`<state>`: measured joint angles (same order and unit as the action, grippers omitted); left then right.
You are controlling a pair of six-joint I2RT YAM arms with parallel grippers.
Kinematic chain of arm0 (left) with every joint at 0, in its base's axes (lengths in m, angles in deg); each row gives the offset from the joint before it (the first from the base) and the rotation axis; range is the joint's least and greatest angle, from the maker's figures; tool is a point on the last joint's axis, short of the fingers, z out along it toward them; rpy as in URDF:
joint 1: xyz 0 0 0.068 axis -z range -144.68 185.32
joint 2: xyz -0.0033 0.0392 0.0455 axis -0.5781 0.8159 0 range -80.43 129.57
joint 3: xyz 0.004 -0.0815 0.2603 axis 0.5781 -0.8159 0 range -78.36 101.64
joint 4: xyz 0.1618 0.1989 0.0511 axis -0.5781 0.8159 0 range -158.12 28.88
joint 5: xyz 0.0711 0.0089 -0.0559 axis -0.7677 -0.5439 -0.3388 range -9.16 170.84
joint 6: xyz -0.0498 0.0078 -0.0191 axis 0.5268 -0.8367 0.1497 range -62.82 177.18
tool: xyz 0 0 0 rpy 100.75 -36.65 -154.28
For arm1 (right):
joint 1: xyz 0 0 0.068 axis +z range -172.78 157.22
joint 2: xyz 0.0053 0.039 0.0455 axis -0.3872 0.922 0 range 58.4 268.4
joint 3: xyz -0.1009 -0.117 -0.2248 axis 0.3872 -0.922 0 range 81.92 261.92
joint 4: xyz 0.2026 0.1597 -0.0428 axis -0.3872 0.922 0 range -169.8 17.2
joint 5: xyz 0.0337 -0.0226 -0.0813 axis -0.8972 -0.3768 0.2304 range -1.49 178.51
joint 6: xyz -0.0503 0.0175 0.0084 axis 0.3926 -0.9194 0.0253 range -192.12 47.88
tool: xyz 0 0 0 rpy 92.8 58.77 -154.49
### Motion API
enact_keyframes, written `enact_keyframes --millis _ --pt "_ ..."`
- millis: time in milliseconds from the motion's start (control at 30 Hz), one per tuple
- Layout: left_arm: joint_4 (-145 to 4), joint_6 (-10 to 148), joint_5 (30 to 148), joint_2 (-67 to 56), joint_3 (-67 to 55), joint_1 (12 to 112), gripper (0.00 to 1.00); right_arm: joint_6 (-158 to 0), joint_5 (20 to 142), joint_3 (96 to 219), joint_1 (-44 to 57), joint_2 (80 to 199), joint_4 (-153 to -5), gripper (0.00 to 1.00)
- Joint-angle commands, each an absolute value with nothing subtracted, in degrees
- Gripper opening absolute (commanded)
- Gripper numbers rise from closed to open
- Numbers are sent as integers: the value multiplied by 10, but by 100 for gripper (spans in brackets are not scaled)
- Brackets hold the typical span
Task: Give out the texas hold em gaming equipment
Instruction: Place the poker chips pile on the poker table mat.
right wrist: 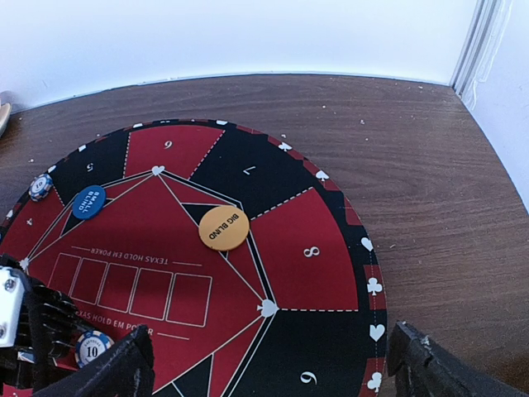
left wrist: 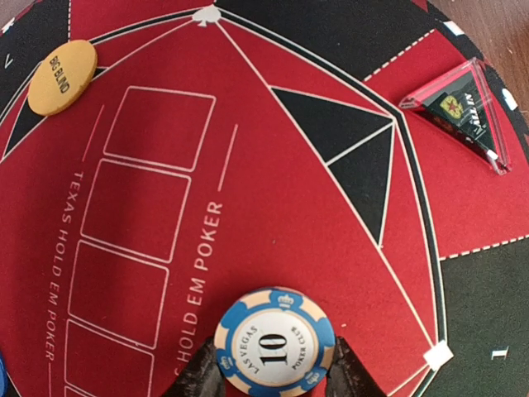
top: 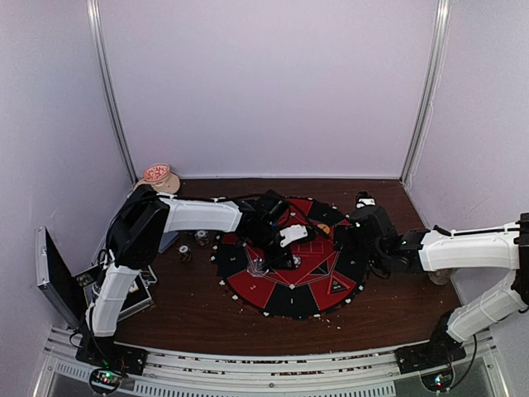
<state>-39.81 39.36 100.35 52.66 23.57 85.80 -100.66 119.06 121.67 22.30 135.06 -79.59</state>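
Note:
A round red-and-black poker mat point(top: 291, 304) lies mid-table. My left gripper point(left wrist: 274, 374) is shut on a blue-and-cream striped poker chip point(left wrist: 275, 341) marked 10, held just above the mat's red centre beside the printed card boxes. The right wrist view shows that chip point(right wrist: 92, 347) too. An orange Big Blind button point(left wrist: 62, 77) point(right wrist: 224, 227) and a blue Small Blind button point(right wrist: 87, 202) lie on the mat. Another striped chip point(right wrist: 40, 187) sits at the mat's rim. My right gripper point(right wrist: 273, 372) hangs open over the mat's right side, holding nothing.
A clear triangular holder point(left wrist: 463, 112) with a dark card in it lies near the mat's edge. A round tan thing with a red-patterned top lies at the back left. An open metal case point(top: 58, 281) sits at the far left. Small loose pieces point(top: 201, 237) lie left of the mat.

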Motion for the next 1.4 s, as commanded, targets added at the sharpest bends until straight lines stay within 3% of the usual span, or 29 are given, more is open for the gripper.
enact_keyframes --millis 0,133,333,433,800,1100,1367 --pt "-407 400 1001 541 247 861 32 -1011 1202 1207 220 1333 -800 100" --pt "-405 397 1002 541 244 861 43 -1010 1200 1206 221 1328 -802 100" --pt "-394 391 1001 523 244 861 85 -1005 1194 1208 221 1336 -802 100" --pt "-392 388 999 492 239 860 98 -1004 1192 1211 221 1341 -801 100" --pt "-380 386 981 298 177 791 98 -972 1120 1305 223 1427 -749 100" --pt "-461 400 1027 131 -49 604 98 -935 1066 1498 264 1609 -651 100" --pt "-530 375 1021 35 -213 560 98 -925 992 1515 271 1680 -681 95"
